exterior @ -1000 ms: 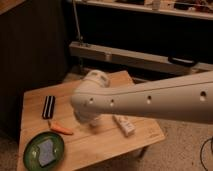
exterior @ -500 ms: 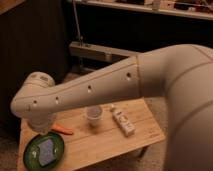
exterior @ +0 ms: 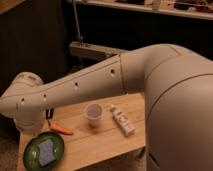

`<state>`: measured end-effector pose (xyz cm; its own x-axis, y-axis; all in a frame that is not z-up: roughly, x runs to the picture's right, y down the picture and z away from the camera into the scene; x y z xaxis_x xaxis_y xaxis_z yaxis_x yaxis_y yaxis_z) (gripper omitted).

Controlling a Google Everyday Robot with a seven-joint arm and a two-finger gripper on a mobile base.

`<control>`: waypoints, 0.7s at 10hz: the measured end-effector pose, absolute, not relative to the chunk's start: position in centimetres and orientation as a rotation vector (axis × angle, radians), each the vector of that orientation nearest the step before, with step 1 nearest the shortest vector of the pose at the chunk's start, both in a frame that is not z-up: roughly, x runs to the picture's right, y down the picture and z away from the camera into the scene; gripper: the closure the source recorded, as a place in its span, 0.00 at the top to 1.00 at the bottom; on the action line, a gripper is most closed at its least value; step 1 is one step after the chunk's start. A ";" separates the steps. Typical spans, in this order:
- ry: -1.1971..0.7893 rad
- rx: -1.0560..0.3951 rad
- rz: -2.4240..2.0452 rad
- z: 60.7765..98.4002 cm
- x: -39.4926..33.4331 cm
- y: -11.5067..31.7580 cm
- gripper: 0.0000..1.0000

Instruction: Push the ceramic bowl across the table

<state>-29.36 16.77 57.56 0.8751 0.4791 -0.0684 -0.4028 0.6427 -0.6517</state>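
The ceramic bowl (exterior: 30, 152) is sitting at the counter's (exterior: 95, 142) near left corner, just below the arm's (exterior: 80, 87) rounded end, which is hiding the jaws, so I cannot tell their opening.

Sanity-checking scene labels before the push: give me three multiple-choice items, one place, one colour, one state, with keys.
1. The tool is: A) at the table's left end, just behind the ceramic bowl; B) at its right end; C) under it.
2. The ceramic bowl is: A) white; B) dark green; C) red.
3. The plastic cup is: A) tipped over; B) inside the bowl; C) upright on the wood.
Key: 1 A, the arm ends there; 2 B, its rim shows glossy green; 3 C, its open mouth faces up.
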 end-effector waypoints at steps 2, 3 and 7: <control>-0.106 -0.709 0.503 57.6 -29.1 16.6 0.04; -0.108 -0.704 0.476 58.2 -29.2 16.9 0.04; -0.158 -0.709 0.363 63.4 -32.0 19.6 0.04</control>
